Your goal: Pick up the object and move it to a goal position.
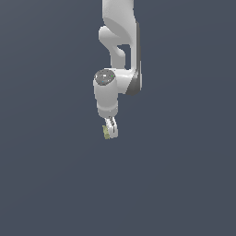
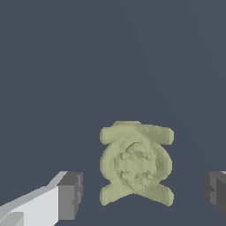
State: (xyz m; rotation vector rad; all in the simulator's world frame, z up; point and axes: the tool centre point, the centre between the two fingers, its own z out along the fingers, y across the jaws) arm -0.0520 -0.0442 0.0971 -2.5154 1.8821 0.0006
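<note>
The object [image 2: 136,163] is a small, lumpy, yellowish-olive piece with a round embossed middle and two crossbars. In the wrist view it lies between my two fingers, with a gap on each side. My gripper [image 2: 142,194] is open; one dark pad [image 2: 70,195] and the other [image 2: 215,192] stand apart from the object. In the exterior view the white arm reaches down from above. The gripper [image 1: 110,132] is low over the dark floor, with the object [image 1: 106,133] showing at its fingertips.
A plain dark grey-blue floor [image 1: 175,184] fills both views. The arm's white links [image 1: 117,46] rise to the exterior view's upper edge. No other objects show.
</note>
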